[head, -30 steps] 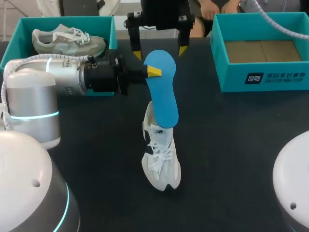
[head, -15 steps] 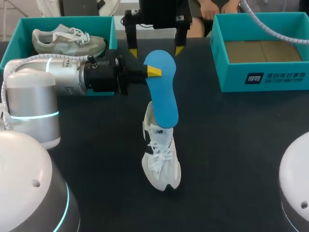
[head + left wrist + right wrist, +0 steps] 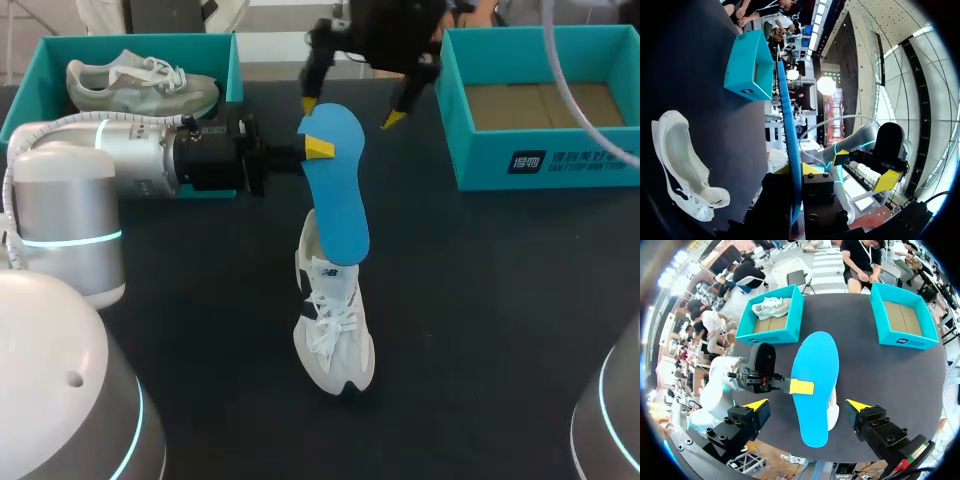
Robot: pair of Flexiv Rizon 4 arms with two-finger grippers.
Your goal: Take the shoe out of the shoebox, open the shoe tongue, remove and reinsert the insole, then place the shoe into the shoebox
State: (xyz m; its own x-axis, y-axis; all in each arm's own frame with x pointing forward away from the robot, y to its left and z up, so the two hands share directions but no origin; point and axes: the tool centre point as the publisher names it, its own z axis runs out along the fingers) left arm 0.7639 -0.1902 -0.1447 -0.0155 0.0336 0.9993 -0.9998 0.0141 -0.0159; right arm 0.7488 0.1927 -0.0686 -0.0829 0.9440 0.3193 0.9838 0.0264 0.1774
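You're holding the insole (image 3: 337,190) w/ the left pincer (image 3: 318,148) clenched on its edge, lower end in the air above the shoe (image 3: 335,330) mid-worktop (image 3: 500,300). Right pincer (image 3: 352,112) is hanging released at its 12 o'clock. Insole's prob. light, thin, bendy: you're wanting a grip near one end, not mid-span.

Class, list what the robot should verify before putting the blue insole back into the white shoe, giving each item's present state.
1. The left gripper is shut on the insole: ok.
2. The insole is clear of the shoe, seen apart in the left wrist view: ok.
3. The right gripper is open, fingertips either side of the insole, not touching: ok.
4. The shoe is upright, opening facing up: ok.
5. The tongue is pulled back enough: cannot tell.
6. The shoebox on my right is free for the shoe: ok.
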